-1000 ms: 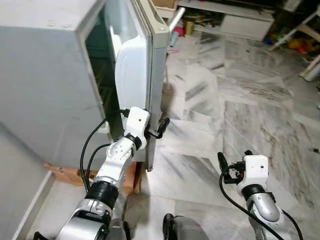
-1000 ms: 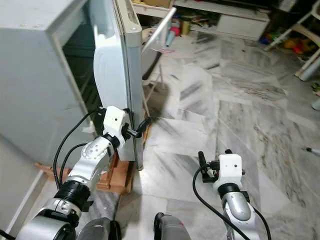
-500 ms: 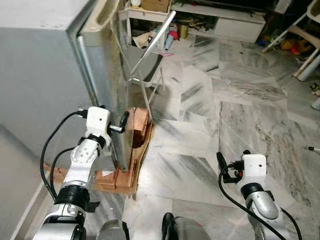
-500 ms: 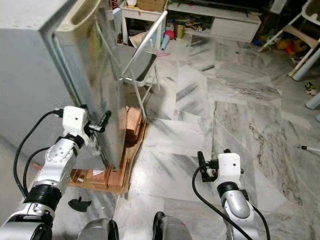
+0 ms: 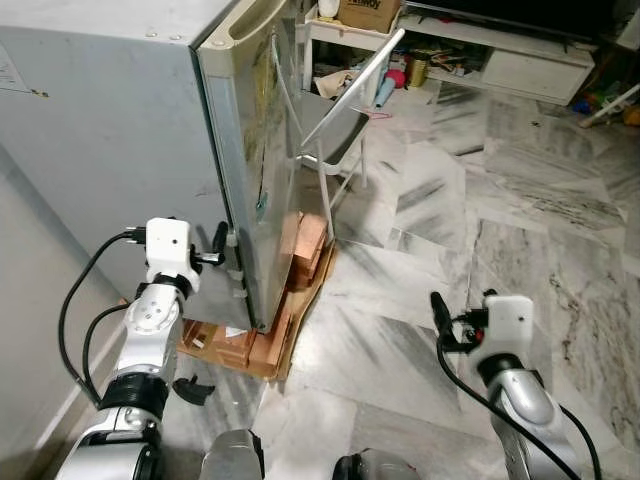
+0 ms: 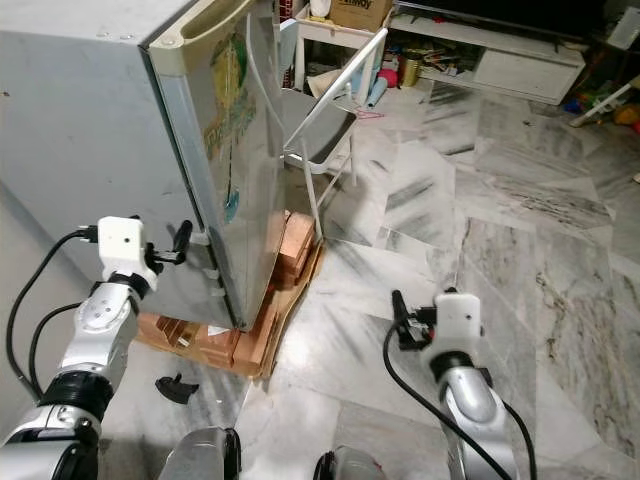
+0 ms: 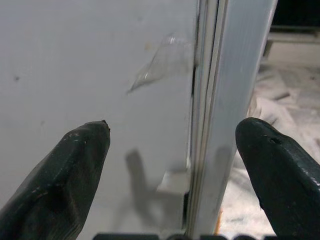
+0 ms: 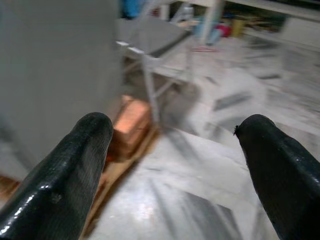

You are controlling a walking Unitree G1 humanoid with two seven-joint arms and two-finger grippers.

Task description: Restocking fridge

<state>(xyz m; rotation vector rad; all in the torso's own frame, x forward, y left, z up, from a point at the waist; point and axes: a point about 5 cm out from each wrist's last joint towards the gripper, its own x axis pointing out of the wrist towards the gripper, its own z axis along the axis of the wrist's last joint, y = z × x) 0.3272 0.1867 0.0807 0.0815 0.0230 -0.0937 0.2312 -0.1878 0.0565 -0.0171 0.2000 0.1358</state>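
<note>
Fridge (image 5: pixel 120 130) on wooden blocks (image 5: pixel 300 250), door (image 5: pixel 262 160) shut. Left gripper (image 7: pixel 172 165) at door seam, jaws wide, empty. Right gripper (image 8: pixel 175 165) over floor, jaws wide, empty. Door-closing step apparently finished; next: back away.

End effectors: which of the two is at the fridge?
The left end effector, fingers spread, points at the fridge side beside the door edge. The right end effector hangs over the marble floor.
</note>
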